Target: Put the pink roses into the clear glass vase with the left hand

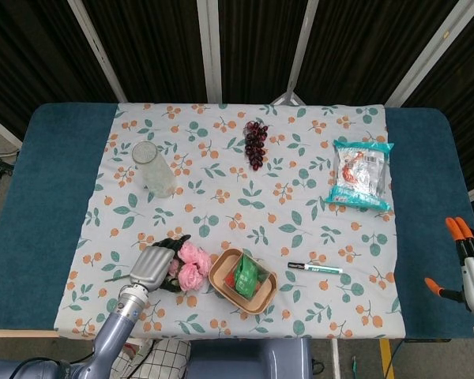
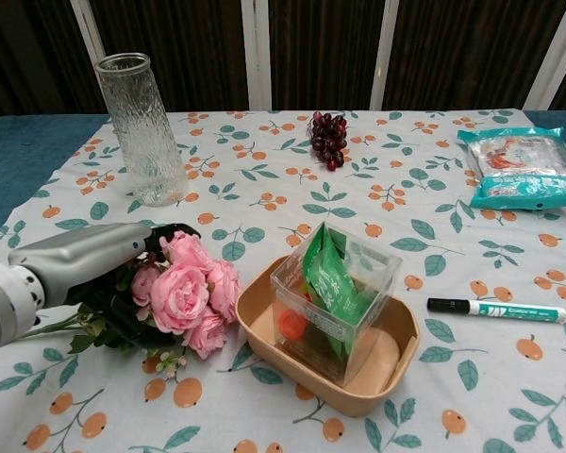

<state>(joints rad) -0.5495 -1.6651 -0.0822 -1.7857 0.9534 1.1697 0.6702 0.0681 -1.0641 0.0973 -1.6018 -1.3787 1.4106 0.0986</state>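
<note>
A bench [image 1: 47, 197] padded in teal carries a white cloth [image 1: 284, 197] printed with oranges and leaves; dark curtains hang behind. The left hand [image 2: 94, 260] is still open around the roses [image 2: 184, 293], which lie on the cloth beside a tray [image 2: 396, 363], well apart from the upright vase [image 2: 141, 127]. The right hand [image 1: 470, 264] hangs spread past the cloth edge.
</note>
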